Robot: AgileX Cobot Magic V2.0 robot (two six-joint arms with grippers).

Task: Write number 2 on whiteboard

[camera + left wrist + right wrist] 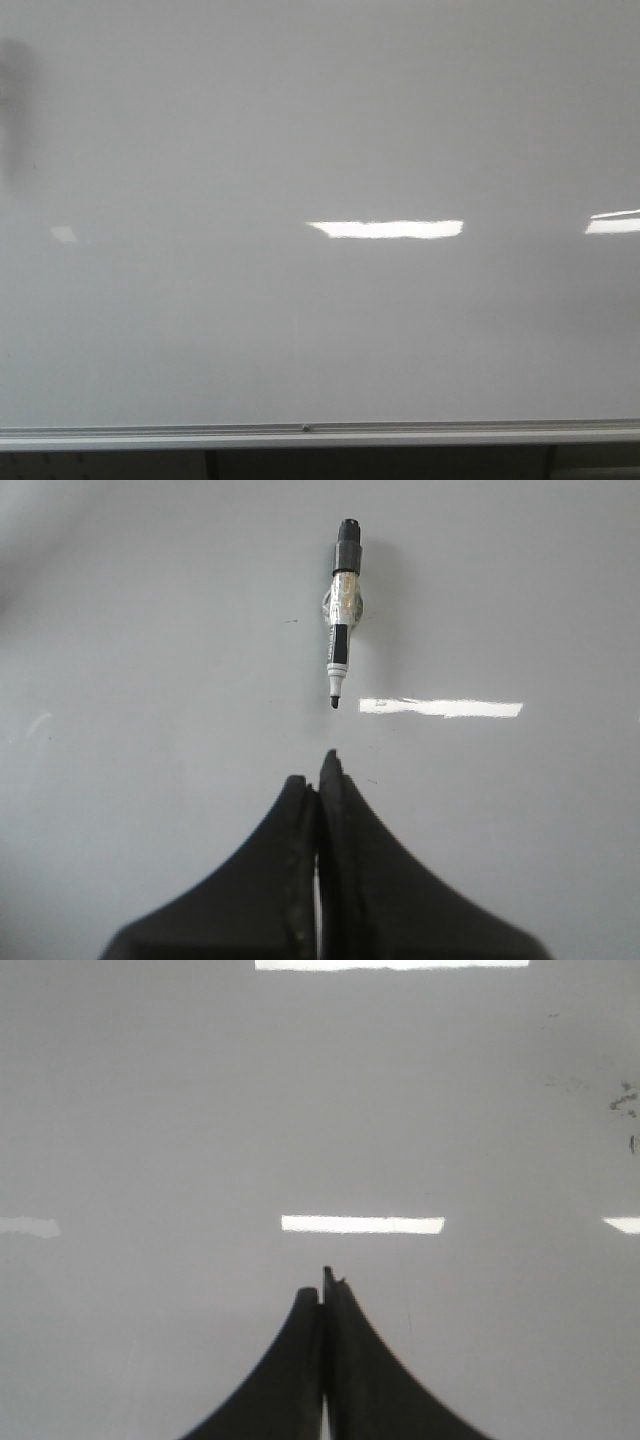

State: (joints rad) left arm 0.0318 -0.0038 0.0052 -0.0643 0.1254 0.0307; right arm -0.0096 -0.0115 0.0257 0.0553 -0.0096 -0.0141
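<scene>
The whiteboard (320, 120) fills nearly all of the front view, its silver rail (320, 436) running along the lower edge of the frame. No written 2 shows on it anywhere: only bright light reflections at centre and at the right edge, and a dim grey smudge at the upper left. The writing has not begun.

In the left wrist view a marker (341, 615) lies on a glossy grey surface in the upper middle of the frame, uncapped, its black tip pointing down toward the left gripper (320, 780). That pincer is pressed together and holds nothing; its tips sit at lower centre, apart from the marker. The right gripper (322, 1285) is likewise closed on nothing, over bare grey surface, with a few dark specks at the upper right of its frame.

The step in hand looks to be fetching the marker. To do it well, the left pincer should spread wide before it descends, since closed fingers would only nudge the pen and set it rolling. It should straddle the barrel across its width, near the taped middle band, not the tip, so the nib stays free and the pen sits firm for pressing on the board. Whether the surface under the marker is a table or a board laid flat I cannot tell from this view.

No container appears in any view; nothing is held in a tray, cup or box
</scene>
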